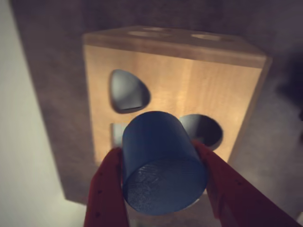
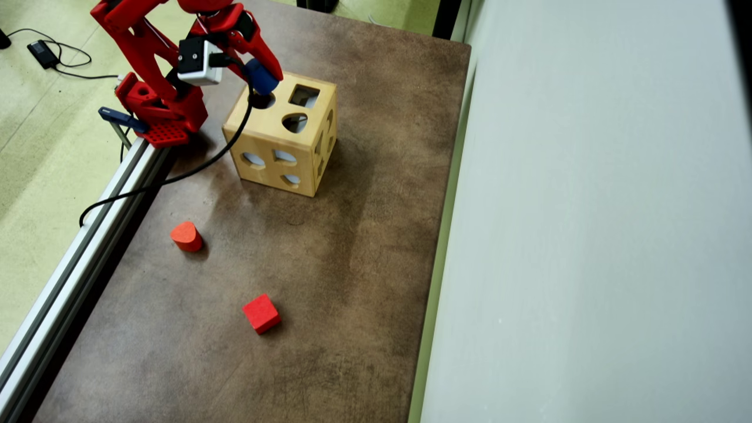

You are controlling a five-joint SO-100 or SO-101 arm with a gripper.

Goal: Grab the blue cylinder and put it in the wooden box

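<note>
- Red two-finger gripper's fingers [image 1: 110,189] are closed on the short solid blue cylinder [image 1: 161,165], one finger on each side of its curved wall, lower centre of the wrist view. Flat round end faces the camera; grip looks firm, no visible slip.
- Overhead view: blue cylinder [image 2: 260,76] sits at the upper left of the frame, held in the air just above the top-left corner of the large light-wood box with shape-sorter holes [image 2: 267,138].
- Key relation: the cylinder's long axis runs along the fingers, pointing away from the wrist camera toward the box top. In the wrist view the round hole [image 1: 208,130] lies just right of and behind the cylinder, partly hidden by it. Overhead, the round hole [image 2: 261,101] is directly under the cylinder, toward lower frame.
- Judgement: carry is done, insertion not yet. Next move needs the axis lined up with the round hole's centre, then a short push down and a release. Main risk is the edge catching the rim if off-centre or tilted.
- Other top holes: rounded-triangle [image 1: 128,92] at left of the wrist view; square one [image 2: 304,95] further right overhead.
- Elsewhere on the brown bench [image 2: 352,264]: red rounded block [image 2: 186,236] and red cube [image 2: 261,313], both well apart from the box, lower left.
</note>
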